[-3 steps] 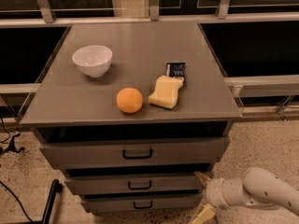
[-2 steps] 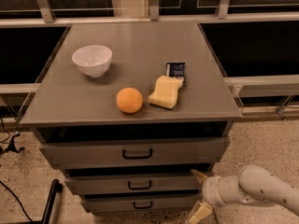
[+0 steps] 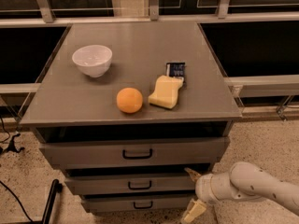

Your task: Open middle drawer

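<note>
The grey cabinet has three drawer fronts, each with a black bar handle. The middle drawer [image 3: 103,185] sits between the wide top drawer [image 3: 84,154] and the small bottom drawer [image 3: 110,203]; its handle [image 3: 139,185] is at its centre. All three look closed. My gripper [image 3: 192,192] is low at the right, at the right end of the middle drawer front. It is open, with one cream fingertip [image 3: 191,172] above and one below, and holds nothing. It is well to the right of the handle.
On the cabinet top [image 3: 140,41] are a white bowl [image 3: 92,59], an orange [image 3: 129,100], a yellow sponge [image 3: 165,92] and a dark snack packet [image 3: 176,70]. A black stand leg [image 3: 49,203] and cables lie on the floor at the left. Railings run behind.
My gripper and forearm have moved left, closer to the right end of the drawer fronts. The drawers and the things on top have not moved.
</note>
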`<move>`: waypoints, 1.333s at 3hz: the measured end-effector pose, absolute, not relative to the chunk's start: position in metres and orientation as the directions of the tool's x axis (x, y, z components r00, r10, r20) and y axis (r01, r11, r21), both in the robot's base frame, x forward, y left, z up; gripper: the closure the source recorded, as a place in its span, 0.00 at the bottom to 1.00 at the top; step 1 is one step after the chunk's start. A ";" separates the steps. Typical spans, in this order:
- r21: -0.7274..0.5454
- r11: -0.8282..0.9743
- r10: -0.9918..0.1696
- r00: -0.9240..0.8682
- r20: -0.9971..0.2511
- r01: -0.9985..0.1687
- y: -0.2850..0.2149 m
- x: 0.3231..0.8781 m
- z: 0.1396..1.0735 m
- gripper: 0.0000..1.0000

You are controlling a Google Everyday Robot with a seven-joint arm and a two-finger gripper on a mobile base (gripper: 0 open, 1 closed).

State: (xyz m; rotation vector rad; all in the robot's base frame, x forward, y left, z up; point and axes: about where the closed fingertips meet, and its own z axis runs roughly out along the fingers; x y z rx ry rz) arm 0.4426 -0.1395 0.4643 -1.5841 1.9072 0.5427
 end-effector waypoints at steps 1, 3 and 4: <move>-0.073 0.181 -0.752 -0.091 -0.652 -0.981 -0.132 0.449 0.460 0.00; -0.088 0.160 -0.795 -0.076 -0.602 -0.983 -0.127 0.457 0.448 0.00; -0.101 0.153 -0.818 -0.069 -0.571 -0.983 -0.126 0.460 0.443 0.00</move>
